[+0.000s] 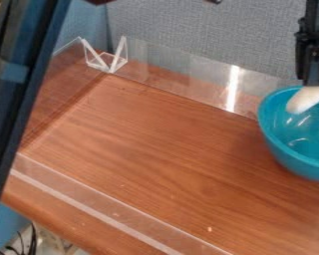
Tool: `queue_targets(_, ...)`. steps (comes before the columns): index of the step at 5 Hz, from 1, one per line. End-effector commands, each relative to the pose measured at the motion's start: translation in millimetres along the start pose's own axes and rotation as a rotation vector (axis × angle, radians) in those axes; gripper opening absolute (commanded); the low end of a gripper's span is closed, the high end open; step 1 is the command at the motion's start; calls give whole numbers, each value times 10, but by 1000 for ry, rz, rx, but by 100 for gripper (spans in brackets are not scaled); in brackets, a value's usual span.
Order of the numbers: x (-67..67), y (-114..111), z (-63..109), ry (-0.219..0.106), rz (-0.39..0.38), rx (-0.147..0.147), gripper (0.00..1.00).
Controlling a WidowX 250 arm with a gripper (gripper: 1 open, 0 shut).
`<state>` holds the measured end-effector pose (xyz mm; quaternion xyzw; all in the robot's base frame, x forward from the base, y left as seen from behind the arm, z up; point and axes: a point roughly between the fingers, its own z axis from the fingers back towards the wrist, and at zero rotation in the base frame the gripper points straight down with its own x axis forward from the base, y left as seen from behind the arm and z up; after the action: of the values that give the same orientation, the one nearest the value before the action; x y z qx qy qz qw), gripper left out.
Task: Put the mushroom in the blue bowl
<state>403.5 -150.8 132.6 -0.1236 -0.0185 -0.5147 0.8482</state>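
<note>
Tool (314,84), closed on the mushroom (306,99), which lies directly beneath it, over the blue bowl's (289,157) rim-side interior.

1. the mushroom (307,98) is seen as small and cream-white, its rounded end pointed down and to the left; it is held up at the far part of the blue bowl (298,159), overlapping the rim in view.
2. the blue bowl is seen as round, glossy and deep-sided, set upright, its right part cut off by the frame.
</note>
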Motion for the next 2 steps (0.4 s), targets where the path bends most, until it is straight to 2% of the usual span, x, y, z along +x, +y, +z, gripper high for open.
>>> queue_targets(1,52,29,240,-56,-14,57,0)
queue_targets(2,52,29,236,-62,31,65,0)
